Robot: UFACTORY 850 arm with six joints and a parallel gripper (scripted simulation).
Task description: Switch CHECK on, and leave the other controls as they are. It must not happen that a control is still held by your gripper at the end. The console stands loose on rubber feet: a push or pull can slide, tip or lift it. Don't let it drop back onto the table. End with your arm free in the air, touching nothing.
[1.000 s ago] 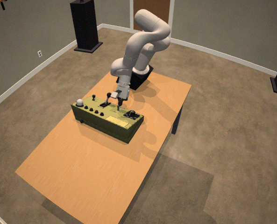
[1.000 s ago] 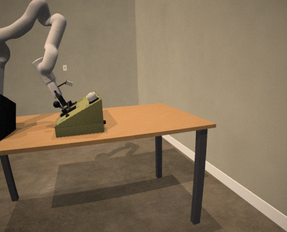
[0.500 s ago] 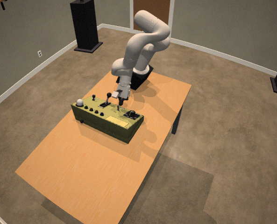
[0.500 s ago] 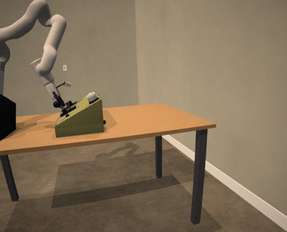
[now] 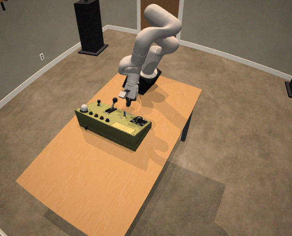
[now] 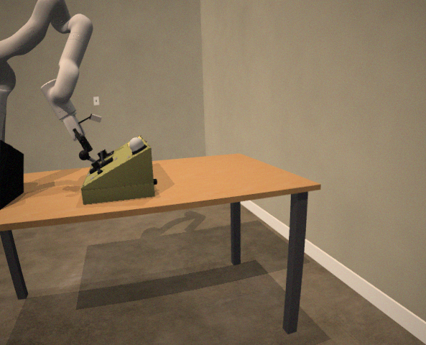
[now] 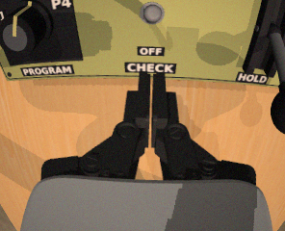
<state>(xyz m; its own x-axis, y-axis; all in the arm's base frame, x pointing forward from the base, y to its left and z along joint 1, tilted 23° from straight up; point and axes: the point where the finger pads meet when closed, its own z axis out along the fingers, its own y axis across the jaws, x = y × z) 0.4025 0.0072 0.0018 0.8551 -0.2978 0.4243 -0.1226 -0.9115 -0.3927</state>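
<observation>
Although the gripper (image 7: 150, 77) hangs just short of the console's (image 5: 107, 129) lower edge, its fingers are pressed together with nothing between them, tips level with the CHECK label (image 7: 150, 68). The CHECK switch (image 7: 152, 12) lies straight ahead of the fingertips, up the sloped panel, midway between the OFF and ON marks. Seen end-on from the wrist, it looks like a small round stub, so I cannot say for sure which way it is thrown; it may already sit toward ON. Its travel runs along the same line as the closed fingers, up and down the slope.

To one side sits the program dial (image 7: 18, 33); to the other, the black lever (image 7: 284, 108) with its ball knob, close to the gripper's path.

Only the wrist view shows the labels. From the side, the exterior view shows the gripper (image 6: 82, 141) tilted, just above the lever knob (image 6: 82, 154) and clear of the panel face. From the top view, the console sits square on the table (image 5: 84, 183).
</observation>
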